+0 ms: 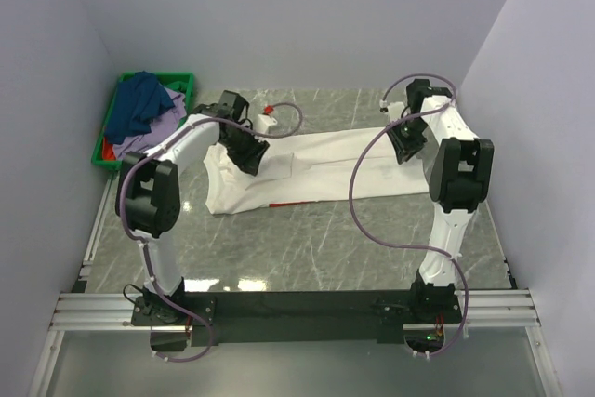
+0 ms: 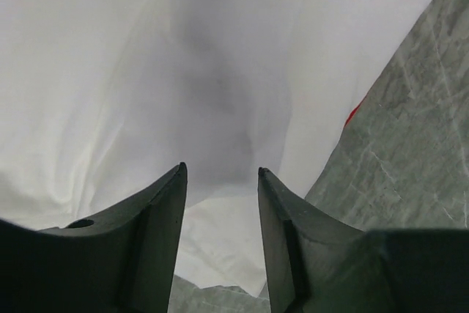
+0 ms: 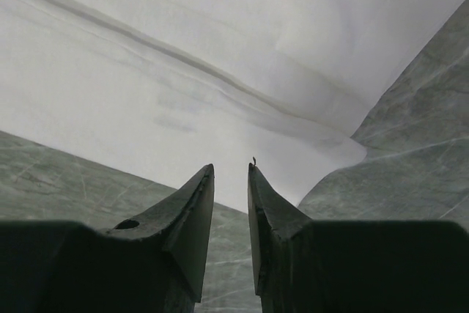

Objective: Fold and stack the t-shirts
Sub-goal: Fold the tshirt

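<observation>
- Only the overhead view takes in the whole grey marbled table (image 1: pixel 307 248). The white t-shirt (image 1: pixel 325 169) is spread across its middle as a long band, with a thin red mark (image 1: pixel 284 203) at the near edge.
- The left gripper (image 1: pixel 249 157) hangs over the shirt's left end. Its wrist view shows what the overhead view cannot: the fingers (image 2: pixel 157 218) stand well apart, rumpled white cloth fills the gap, and a sliver of red shows at the cloth's edge beside the table.
- The right gripper (image 1: pixel 406 146) is at the shirt's right end. Its wrist view shows the fingers (image 3: pixel 190 210) drawn close, with a narrow gap between the tips. They sit over the shirt's edge where cloth meets table. A seam (image 3: pixel 183 56) crosses the cloth beyond them.
- Farthest off at the left, in the overhead view alone, a green crate (image 1: pixel 98 151) holds a dark blue shirt (image 1: pixel 139 104) on top of a lavender shirt (image 1: pixel 163 127) and a red shirt (image 1: pixel 110 148).
</observation>
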Controlling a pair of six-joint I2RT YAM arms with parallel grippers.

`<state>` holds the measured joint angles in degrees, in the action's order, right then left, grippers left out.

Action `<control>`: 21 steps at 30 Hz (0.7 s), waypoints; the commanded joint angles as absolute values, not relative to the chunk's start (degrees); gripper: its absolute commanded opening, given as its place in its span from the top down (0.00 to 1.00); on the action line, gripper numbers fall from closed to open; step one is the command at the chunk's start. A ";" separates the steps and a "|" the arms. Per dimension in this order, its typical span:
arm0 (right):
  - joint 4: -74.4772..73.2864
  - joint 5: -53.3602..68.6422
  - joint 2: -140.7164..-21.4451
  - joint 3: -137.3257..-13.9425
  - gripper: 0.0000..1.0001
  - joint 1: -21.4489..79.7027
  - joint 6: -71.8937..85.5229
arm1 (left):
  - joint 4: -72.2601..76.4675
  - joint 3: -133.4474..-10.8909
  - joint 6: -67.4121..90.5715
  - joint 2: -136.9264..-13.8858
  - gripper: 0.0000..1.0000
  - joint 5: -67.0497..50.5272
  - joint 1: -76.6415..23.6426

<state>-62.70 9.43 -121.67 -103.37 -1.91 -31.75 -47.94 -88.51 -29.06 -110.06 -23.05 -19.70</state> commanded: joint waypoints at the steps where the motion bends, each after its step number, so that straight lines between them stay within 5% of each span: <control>1: -63.90 11.78 -122.87 -108.10 0.68 -1.59 -30.41 | -46.24 -90.53 -25.93 -106.52 0.52 -26.54 -18.72; 12: -61.17 11.51 -128.14 -109.77 0.76 1.76 -28.13 | -39.91 -86.48 -20.13 -116.44 0.63 -18.73 -18.72; 21: -62.49 7.12 -132.72 -111.01 0.77 2.72 -27.15 | -38.32 -88.68 -18.28 -117.16 0.54 -15.90 -17.41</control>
<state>-62.35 9.41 -132.57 -110.37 2.76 -27.68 -39.92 -87.11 -19.62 -118.02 -17.72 -18.41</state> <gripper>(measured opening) 0.229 0.448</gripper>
